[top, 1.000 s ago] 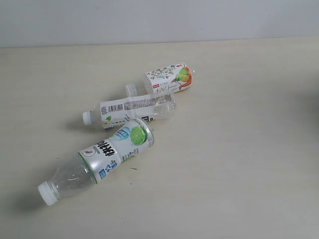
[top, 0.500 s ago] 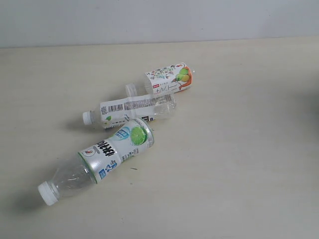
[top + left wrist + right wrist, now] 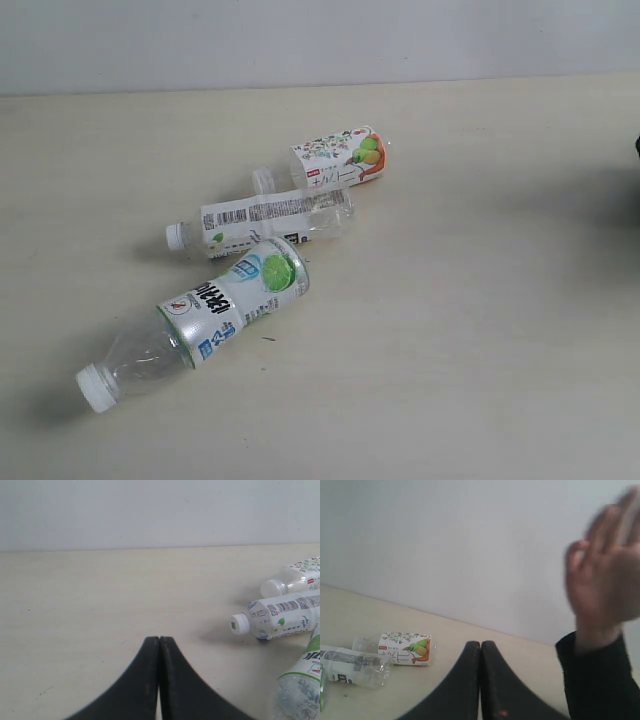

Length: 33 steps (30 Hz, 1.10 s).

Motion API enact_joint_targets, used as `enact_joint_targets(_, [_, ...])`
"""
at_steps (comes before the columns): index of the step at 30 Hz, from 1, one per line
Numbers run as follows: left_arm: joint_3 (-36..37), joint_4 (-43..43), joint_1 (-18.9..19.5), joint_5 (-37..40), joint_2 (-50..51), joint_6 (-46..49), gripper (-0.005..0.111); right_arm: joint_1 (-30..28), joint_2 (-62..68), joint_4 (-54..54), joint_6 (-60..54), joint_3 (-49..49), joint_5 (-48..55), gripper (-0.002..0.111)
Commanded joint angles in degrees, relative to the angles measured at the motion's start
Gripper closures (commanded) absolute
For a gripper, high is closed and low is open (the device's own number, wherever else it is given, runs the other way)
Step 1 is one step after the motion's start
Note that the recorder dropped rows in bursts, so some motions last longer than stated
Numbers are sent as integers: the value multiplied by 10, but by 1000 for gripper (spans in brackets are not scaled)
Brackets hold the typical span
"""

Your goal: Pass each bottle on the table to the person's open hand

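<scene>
Exterior view shows three bottles lying on their sides on the worktop [image 3: 480,330], clustered left of centre. The lime-label bottle [image 3: 215,315] is nearest, the barcode-label bottle [image 3: 265,222] sits just beside its base end, and the fruit-label bottle [image 3: 335,160] is just behind that. None is gripped, so I judge at least three handovers are left. One person's open hand [image 3: 605,575] (blurred, black sleeve) is raised in the right wrist view. Two claws, the left claw [image 3: 159,640] and right claw [image 3: 481,644], are both pressed together, empty.
</scene>
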Motion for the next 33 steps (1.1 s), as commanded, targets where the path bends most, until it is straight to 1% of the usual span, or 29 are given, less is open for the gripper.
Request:
enact_joint_targets(1, [2, -3, -3, -2, -3, -1, 104, 4, -12, 2, 2, 1, -6, 108])
enact_joint_targets(6, [2, -3, -3, -2, -3, -1, 104, 4, -12, 8, 2, 2, -12, 108])
enact_joint_targets(9, [2, -3, -3, -2, -3, -1, 104, 4, -12, -2, 2, 2, -56, 108])
enact_joint_targets(14, [2, -3, -3, -2, -3, -1, 104, 4, -12, -1, 2, 2, -33, 108])
enact_joint_targets(17, [2, -3, -4, -2, -3, -1, 104, 4, -12, 25, 3, 20, -74, 108])
enact_joint_targets(27, [2, -3, -4, -2, -3, -1, 104, 4, -12, 24, 4, 30, -73, 108])
enact_joint_targets(29, [2, -3, -4, -2, -3, -1, 104, 4, -12, 26, 51, 30, -106, 108])
enact_joint_targets(31, [2, -3, -2, -2, -3, -1, 104, 4, -12, 28, 138, 30, -151, 108])
enact_joint_targets(33, [2, -3, -2, -2, -3, -1, 104, 4, 18, 28, 178, 27, -173, 108])
